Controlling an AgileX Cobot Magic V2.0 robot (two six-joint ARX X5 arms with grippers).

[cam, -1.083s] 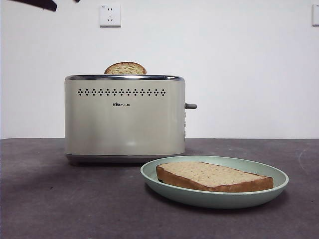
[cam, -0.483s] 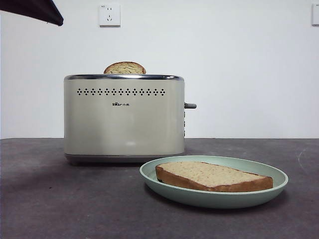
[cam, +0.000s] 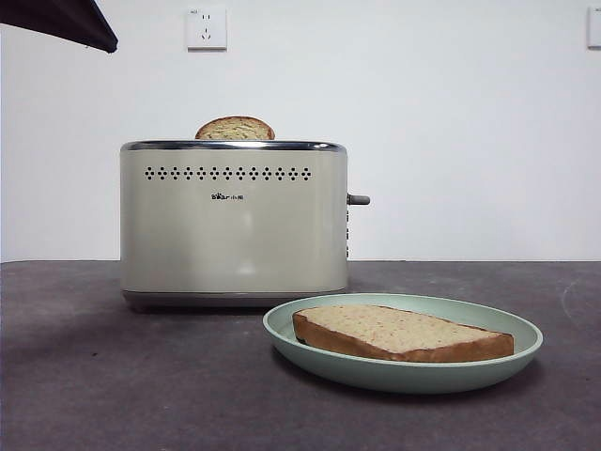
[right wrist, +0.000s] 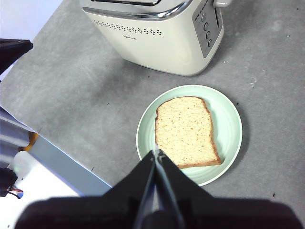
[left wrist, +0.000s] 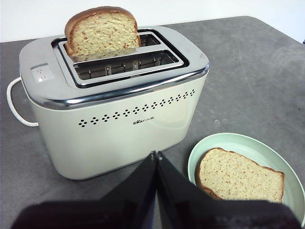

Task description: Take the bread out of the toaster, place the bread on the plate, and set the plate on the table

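Plate (cam: 404,374) sits nearest you, toward the table's (cam: 113,395) front right, resting flat on it, with the bread (cam: 399,333) lying flat inside the rim. You'd judge the task essentially done: bread out, plated, plate down. Handling-wise, expect the slice to be light, soft and crumbly, so pinch it across the crust edge, not the middle; the plate looks rigid, smooth and a bit slippery, so the raised rim is your only real hold. Behind the plate and to its left stands the toaster (cam: 233,225), its near slot empty, while a second dome-topped slice (cam: 235,129) pokes out of the far slot; leave that one alone. Left gripper (left wrist: 156,155) hangs above the table in front of the toaster, jaws pressed together on nothing. Right gripper (right wrist: 157,153) hovers high over the plate's edge, jaws likewise closed and empty. Table surface is matte dark grey, slightly mottled, so decent friction and the plate shouldn't skate. Farthest back you've got a plain white wall with a socket (cam: 207,28); the toaster's white cord (left wrist: 14,107) loops out at its left end.
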